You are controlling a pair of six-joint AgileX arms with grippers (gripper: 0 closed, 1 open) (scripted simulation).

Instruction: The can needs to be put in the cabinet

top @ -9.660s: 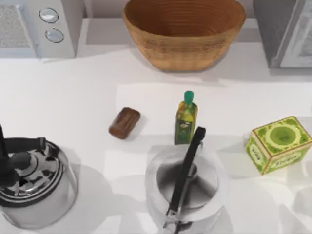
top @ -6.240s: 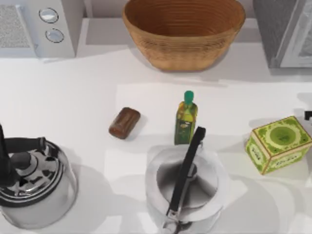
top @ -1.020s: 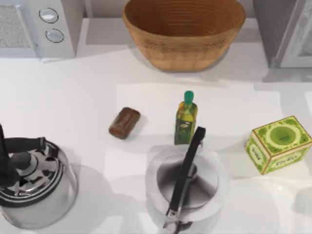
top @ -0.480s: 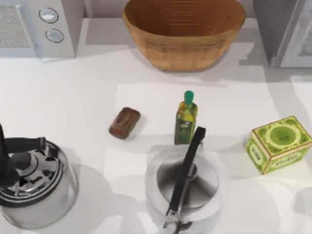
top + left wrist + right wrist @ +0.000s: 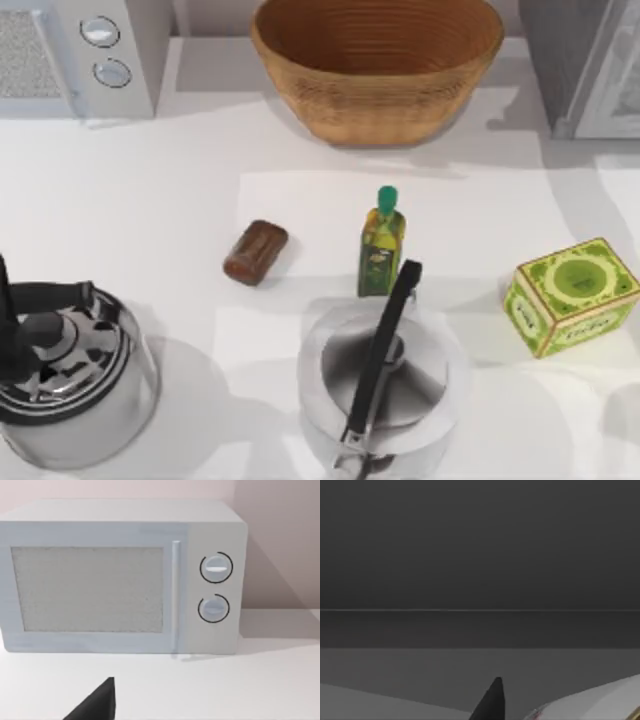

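The white and red can is at my right claw, at the speckled grey cabinet (image 5: pixel 585 62) at the far right corner, well clear of the upright oil bottle (image 5: pixel 381 241); whether either claw is apart, I cannot tell.

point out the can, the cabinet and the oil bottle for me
can (image 5: pixel 256 252), right wrist view, white part of its side
cabinet (image 5: pixel 560 50), top view, grey speckled side wall
oil bottle (image 5: pixel 381 247), top view, label on its body
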